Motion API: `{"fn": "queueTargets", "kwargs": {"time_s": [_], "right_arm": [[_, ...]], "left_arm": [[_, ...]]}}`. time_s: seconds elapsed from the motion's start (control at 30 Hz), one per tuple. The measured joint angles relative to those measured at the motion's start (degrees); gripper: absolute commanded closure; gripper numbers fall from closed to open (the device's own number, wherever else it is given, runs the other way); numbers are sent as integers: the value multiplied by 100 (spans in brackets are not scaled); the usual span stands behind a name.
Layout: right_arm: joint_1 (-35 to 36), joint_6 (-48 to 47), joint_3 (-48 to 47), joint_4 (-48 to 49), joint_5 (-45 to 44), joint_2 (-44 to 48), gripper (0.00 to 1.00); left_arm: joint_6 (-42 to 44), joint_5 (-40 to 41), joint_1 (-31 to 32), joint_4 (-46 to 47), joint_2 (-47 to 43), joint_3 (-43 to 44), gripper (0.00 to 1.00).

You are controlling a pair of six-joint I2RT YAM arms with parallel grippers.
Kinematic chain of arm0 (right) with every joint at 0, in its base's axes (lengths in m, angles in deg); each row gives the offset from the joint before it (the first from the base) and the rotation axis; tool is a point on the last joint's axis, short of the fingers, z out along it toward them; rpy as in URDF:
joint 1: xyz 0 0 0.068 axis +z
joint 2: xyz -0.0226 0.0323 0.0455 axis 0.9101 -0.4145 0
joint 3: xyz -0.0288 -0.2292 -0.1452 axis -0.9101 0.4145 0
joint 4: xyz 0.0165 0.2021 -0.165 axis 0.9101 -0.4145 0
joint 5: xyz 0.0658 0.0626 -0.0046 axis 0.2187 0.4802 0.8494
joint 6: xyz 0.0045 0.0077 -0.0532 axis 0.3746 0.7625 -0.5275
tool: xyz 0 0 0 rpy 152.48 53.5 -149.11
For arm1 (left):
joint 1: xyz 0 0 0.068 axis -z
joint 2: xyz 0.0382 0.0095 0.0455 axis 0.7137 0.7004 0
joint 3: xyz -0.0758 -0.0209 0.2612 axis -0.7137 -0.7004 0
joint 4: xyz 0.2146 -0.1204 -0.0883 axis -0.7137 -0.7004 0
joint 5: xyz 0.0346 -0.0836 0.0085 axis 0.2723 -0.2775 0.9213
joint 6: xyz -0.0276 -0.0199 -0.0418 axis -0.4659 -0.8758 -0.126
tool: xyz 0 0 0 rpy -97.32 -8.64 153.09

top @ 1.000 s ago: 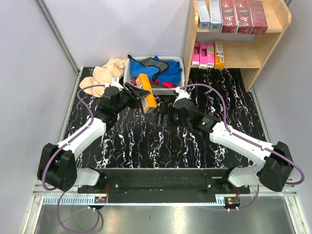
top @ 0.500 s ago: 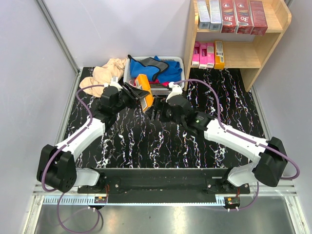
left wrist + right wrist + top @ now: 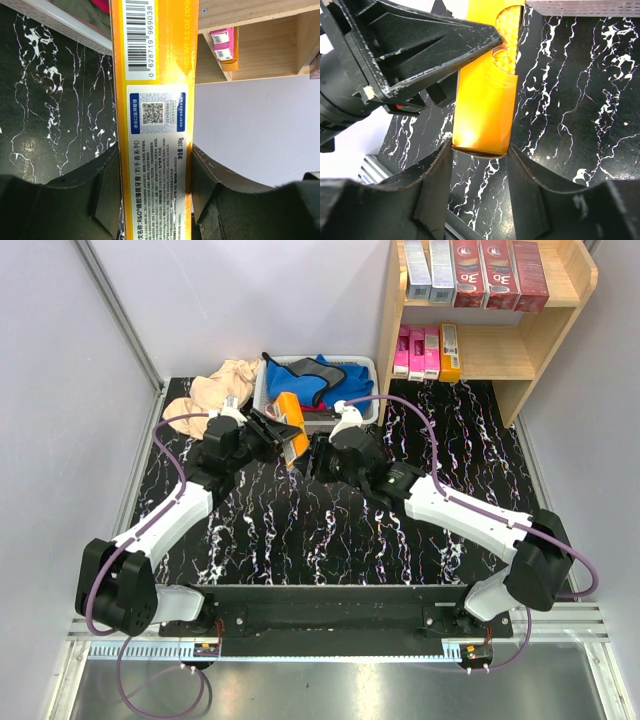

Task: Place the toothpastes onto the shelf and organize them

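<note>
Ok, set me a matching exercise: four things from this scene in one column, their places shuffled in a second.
Things:
1. orange box
2. dark red boxes
3. pink boxes
4. blue cloth

Places:
A. lower tier of the shelf
B. in the white basket
C. held in the left gripper
D. top tier of the shelf

Pairs: 1-C, 2-D, 3-A, 4-B

— What sits toward the back of the black, white-veined table point(image 3: 300, 540)?
— A white basket point(image 3: 262, 390); a blue cloth point(image 3: 352, 390) and a pink cloth point(image 3: 346, 413) lie heaped in it; a beige cloth point(image 3: 215, 390) lies crumpled just beside its left wall.
</note>
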Motion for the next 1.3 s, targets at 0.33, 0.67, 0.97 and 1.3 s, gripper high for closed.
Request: {"fn": "queueTargets", "kwargs": {"time_s": [0.33,0.67,0.97,1.3], "right_arm": [[2,0,-50,24,0,-59,38],[4,-68,-173,111,7,-245,53],[2,-83,-155,92,-37,-243,58],[-114,-50,129,74,-2,31,59]], "left_arm": [[61,-79,-15,-4,-7,0,44],[92,-339,4,-20,-7,2,40],[170,-389,4,-39,-133,2,1],[863,-129,4,-1165,-354,424,1]]}}
